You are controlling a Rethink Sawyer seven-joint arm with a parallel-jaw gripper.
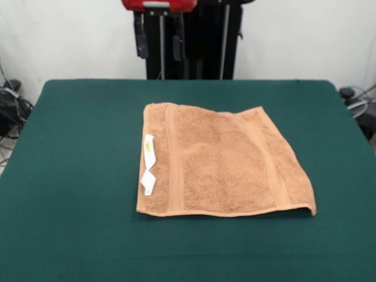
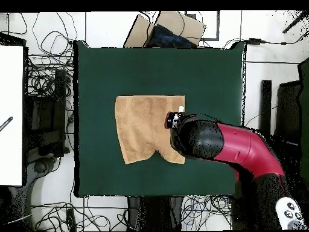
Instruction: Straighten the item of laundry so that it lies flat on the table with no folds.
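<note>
Towel [image 1: 220, 161] lies spread mid-table [image 1: 70, 176], white tags [image 1: 148, 164] at its nine o'clock edge; gripper [image 1: 158, 38] raised above it, fingers parted, empty.

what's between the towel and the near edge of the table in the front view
Nothing: in the front view the dark green table is bare cloth from the orange-tan towel to that edge.

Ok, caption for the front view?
Orange-tan towel lies spread on the green table, white tags at one edge, gripper raised above.
</note>
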